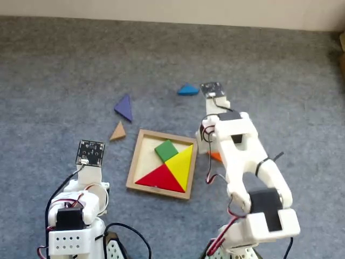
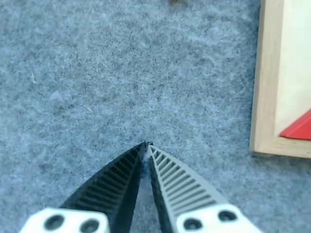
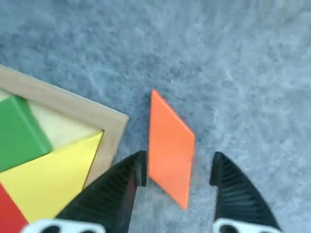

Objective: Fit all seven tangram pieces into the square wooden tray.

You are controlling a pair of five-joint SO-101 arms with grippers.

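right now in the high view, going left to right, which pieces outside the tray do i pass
tan triangle → blue piece → orange piece; the purple triangle overlaps the tan one's span, so its place is unclear

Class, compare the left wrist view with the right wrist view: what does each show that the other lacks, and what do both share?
Left wrist, not right: the left gripper, shut, above carpet. Right wrist, not left: the right gripper, open, astride the orange piece lying on the carpet beside the tray; the green piece and yellow piece inside the tray. Both: the tray's wooden rim, the red piece in it, the grey carpet.
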